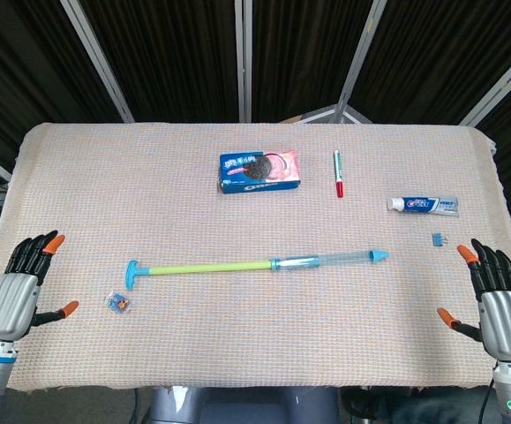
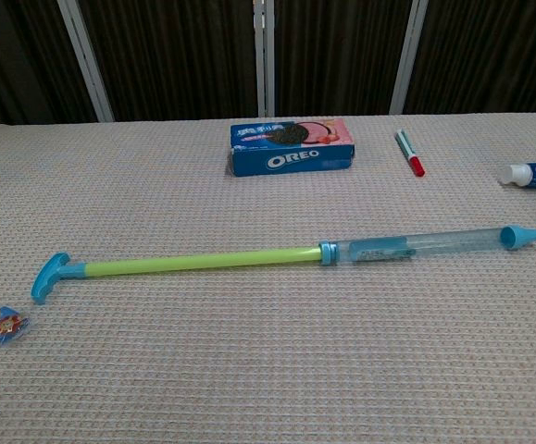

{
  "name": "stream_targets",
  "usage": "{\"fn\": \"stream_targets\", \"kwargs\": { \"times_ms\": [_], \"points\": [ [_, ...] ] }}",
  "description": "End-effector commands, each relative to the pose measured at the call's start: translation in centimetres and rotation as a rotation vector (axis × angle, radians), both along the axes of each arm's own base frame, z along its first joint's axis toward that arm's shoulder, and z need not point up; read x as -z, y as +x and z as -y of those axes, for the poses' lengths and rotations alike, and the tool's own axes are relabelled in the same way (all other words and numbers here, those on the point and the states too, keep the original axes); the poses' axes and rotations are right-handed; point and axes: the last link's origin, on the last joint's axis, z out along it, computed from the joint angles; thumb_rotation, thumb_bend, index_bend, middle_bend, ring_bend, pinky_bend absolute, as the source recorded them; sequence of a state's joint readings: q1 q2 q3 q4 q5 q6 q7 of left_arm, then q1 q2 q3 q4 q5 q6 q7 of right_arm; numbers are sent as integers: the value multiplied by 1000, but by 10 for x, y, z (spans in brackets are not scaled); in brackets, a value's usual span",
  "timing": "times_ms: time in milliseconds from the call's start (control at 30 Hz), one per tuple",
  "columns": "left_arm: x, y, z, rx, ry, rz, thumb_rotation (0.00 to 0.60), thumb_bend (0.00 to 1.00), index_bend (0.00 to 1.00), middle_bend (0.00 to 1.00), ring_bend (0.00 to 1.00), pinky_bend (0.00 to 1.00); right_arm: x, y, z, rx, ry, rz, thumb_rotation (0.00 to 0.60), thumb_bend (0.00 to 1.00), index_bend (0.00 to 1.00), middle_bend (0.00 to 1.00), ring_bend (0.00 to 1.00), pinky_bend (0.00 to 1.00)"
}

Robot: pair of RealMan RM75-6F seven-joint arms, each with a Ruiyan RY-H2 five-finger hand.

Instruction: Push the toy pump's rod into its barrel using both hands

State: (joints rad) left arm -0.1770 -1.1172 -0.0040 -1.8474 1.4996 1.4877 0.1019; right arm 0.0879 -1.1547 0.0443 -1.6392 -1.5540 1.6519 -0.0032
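The toy pump lies across the middle of the table. Its yellow-green rod (image 1: 209, 267) (image 2: 203, 264) is pulled far out to the left and ends in a blue T-handle (image 1: 132, 274) (image 2: 50, 276). The clear barrel (image 1: 326, 260) (image 2: 420, 244) points right and ends in a blue nozzle (image 1: 379, 255) (image 2: 520, 237). My left hand (image 1: 21, 291) rests open near the table's front left corner, well away from the handle. My right hand (image 1: 495, 296) is open at the front right corner, right of the nozzle. The chest view shows neither hand.
An Oreo box (image 1: 260, 171) (image 2: 292, 145) sits behind the pump. A red-capped marker (image 1: 337, 173) (image 2: 410, 153) and a toothpaste tube (image 1: 424, 205) (image 2: 534, 174) lie at the back right. A small blue clip (image 1: 438, 238) lies near my right hand, a small wrapped item (image 1: 119, 302) (image 2: 2, 325) near the handle.
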Motion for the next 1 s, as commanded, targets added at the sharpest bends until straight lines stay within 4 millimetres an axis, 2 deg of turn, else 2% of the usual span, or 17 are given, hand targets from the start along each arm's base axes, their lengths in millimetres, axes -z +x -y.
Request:
{"fn": "stream_targets", "kwargs": {
  "times_ms": [33,267,300,367,400,433,467,500,567,633,733,933,1000],
  "points": [
    [0,-1,0,-3,-1,5,600,0,0,0,0,0,2,0,0,4,8,-5,600,0,0,0,0,0],
    [-1,-1,-1,3,1,-3,600,0,0,0,0,0,11,1,9,-3,57,3,600,0,0,0,0,0],
    [-1,-1,-2,4,1,-7,600,0,0,0,0,0,14,2,13,-8,73,1,600,0,0,27,10,0],
    [1,-1,-4,2,-6,-14,600,0,0,0,0,0,23,4,36,-25,141,-64,600,0,0,261,237,35],
    [3,-1,-5,1,-11,-18,600,0,0,0,0,0,25,4,50,-27,164,-103,600,0,0,483,460,170],
    [4,-1,-7,1,-15,-20,600,0,0,0,0,0,28,5,60,-25,185,-127,600,0,0,620,615,311],
    [5,0,-8,1,-17,-24,600,0,0,0,0,0,31,6,70,-23,211,-143,600,0,0,766,778,550],
    [7,0,-10,1,-20,-32,600,0,0,0,0,0,36,8,83,-20,248,-150,600,0,0,843,870,761],
    [10,-1,-14,-6,-29,-48,600,0,0,0,0,0,46,10,107,-2,319,-146,600,0,7,912,958,936],
    [14,-2,-17,-19,-40,-59,600,0,0,0,0,0,55,12,123,15,372,-152,600,0,27,941,991,996],
    [19,-3,-21,-36,-62,-59,600,0,0,0,0,0,68,15,139,27,424,-162,600,0,86,955,1000,1000],
    [23,-5,-26,-61,-77,-64,600,0,0,0,0,0,94,21,157,29,485,-195,600,4,263,973,1000,1000],
    [23,-6,-27,-67,-76,-63,600,0,0,0,0,0,102,23,161,30,498,-202,600,38,318,978,1000,1000]
  ]
}}
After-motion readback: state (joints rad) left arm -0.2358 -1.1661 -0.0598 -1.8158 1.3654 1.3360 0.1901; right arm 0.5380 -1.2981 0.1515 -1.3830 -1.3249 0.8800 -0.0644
